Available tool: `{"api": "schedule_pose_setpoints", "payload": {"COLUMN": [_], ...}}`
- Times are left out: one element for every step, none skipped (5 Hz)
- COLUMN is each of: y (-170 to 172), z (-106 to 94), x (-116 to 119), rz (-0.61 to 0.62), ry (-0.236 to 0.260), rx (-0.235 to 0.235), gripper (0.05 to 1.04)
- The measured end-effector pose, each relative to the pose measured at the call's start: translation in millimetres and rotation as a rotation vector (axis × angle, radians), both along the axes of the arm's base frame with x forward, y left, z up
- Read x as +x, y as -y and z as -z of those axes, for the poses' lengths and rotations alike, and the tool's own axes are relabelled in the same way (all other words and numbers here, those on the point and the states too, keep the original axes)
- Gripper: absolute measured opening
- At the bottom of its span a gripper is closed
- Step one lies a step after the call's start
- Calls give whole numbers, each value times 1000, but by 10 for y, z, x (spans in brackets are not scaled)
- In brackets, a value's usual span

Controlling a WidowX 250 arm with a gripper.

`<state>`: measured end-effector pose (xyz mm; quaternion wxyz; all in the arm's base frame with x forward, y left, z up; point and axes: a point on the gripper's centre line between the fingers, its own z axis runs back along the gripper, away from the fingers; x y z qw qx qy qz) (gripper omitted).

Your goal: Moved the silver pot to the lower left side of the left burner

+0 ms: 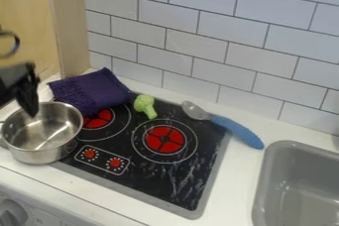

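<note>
Pot (41, 146) is at the left, just lower left of the left burner (99, 119), upright, partly over the stove's (155, 186) edge and partly over the counter (86, 198). Its mouth faces up; inside I see bare silver metal, shiny, bright streaks across the bottom. Its handle sticks out left and runs off the view. Claw (30, 112) hangs down from the left, tip overlapping the far side of the pot's opening. Can't tell if it's spread, pressed together or pinching the pot, nor whether it touches the rim. Second container: grey sink (268, 178), set in the counter at the right, well apart from the pot; visible inside is smooth grey wall and floor with some glare. Purple cloth (91, 91) sits bunched behind the pot, beside the left burner. Green broccoli (145, 106) lies on the stove between the two burners, toward the back. Spoon (232, 127), blue handle, lies across the stove's back right corner, handle end on the counter.
</note>
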<state>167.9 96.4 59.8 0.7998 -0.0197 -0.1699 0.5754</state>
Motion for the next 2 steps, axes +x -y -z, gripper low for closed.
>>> {"api": "schedule_pose_setpoints", "payload": {"y": [-13,-13], "z": [-37,-36], "x": [23,22], "rz": [12,12], "ry": [10,7], "rx": [11,9], "gripper": [998,998]}}
